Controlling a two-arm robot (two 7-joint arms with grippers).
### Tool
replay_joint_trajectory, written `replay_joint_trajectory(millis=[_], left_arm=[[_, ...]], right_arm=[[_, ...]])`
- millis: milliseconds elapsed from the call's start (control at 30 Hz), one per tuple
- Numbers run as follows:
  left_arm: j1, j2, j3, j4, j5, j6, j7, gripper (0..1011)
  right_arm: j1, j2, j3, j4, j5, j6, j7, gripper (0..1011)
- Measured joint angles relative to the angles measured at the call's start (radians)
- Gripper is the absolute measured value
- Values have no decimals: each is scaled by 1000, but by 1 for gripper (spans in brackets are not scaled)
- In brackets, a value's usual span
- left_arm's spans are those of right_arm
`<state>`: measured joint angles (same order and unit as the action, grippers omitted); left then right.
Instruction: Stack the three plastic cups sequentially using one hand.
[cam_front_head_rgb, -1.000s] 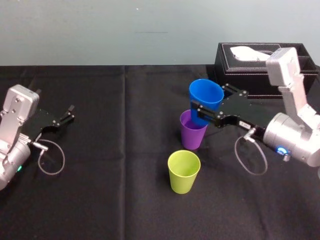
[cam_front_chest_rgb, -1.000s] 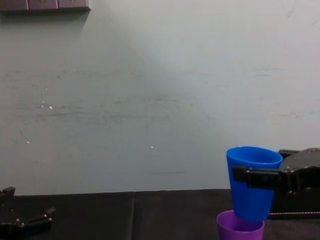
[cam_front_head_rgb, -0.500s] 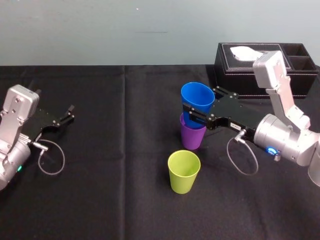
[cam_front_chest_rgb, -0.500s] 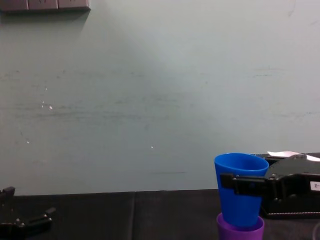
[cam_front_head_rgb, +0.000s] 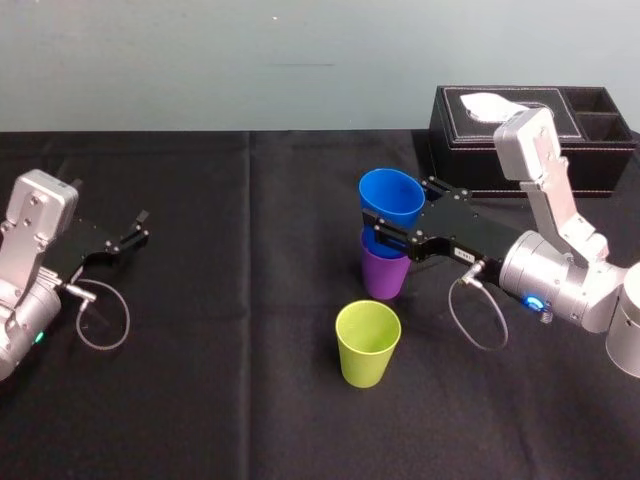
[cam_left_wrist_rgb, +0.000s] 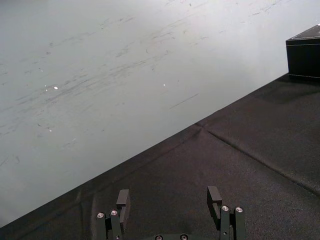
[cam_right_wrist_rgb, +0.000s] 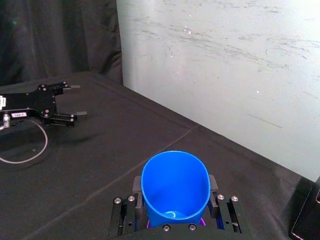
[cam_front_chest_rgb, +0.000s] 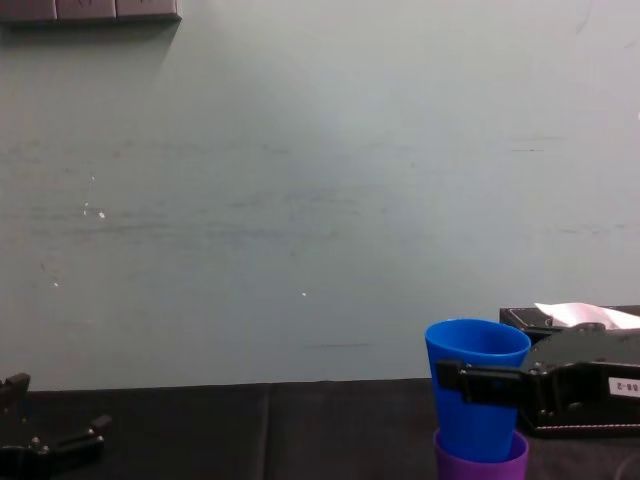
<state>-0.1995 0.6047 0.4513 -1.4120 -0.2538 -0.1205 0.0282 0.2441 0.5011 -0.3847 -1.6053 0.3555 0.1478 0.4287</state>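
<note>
My right gripper (cam_front_head_rgb: 400, 212) is shut on the blue cup (cam_front_head_rgb: 392, 200), one finger on each side of it. The cup hangs slightly tilted, with its base dipping into the mouth of the purple cup (cam_front_head_rgb: 385, 275), which stands upright mid-table. From the chest, the blue cup (cam_front_chest_rgb: 478, 345) sits in the purple rim (cam_front_chest_rgb: 480, 466), with the right gripper (cam_front_chest_rgb: 470, 385) clamped across it. The right wrist view looks down into the blue cup (cam_right_wrist_rgb: 175, 182) between the fingers (cam_right_wrist_rgb: 212, 184). The yellow-green cup (cam_front_head_rgb: 367, 343) stands alone, nearer me. My left gripper (cam_front_head_rgb: 138, 228) rests open at the far left.
A black leather tissue box (cam_front_head_rgb: 530, 130) stands at the back right, behind the right arm, and shows in the chest view as well (cam_front_chest_rgb: 570, 320). A black cloth (cam_front_head_rgb: 240, 380) covers the table. The left gripper (cam_left_wrist_rgb: 168, 197) has nothing between its fingers.
The right gripper has carried the blue cup left and downward, from above the purple cup until its base sits in the purple cup's mouth. The left arm has not moved.
</note>
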Motion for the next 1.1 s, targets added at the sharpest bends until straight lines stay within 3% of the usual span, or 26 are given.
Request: replay_joint_trajectory(millis=[833, 1100], left_arm=[[0, 0, 0, 0, 0, 0, 0, 1011], [0, 0, 0, 0, 0, 0, 0, 1011]], right_arm=[[-10, -13, 7, 38, 8, -25, 7, 724], [-10, -12, 6, 37, 8, -23, 8, 924]])
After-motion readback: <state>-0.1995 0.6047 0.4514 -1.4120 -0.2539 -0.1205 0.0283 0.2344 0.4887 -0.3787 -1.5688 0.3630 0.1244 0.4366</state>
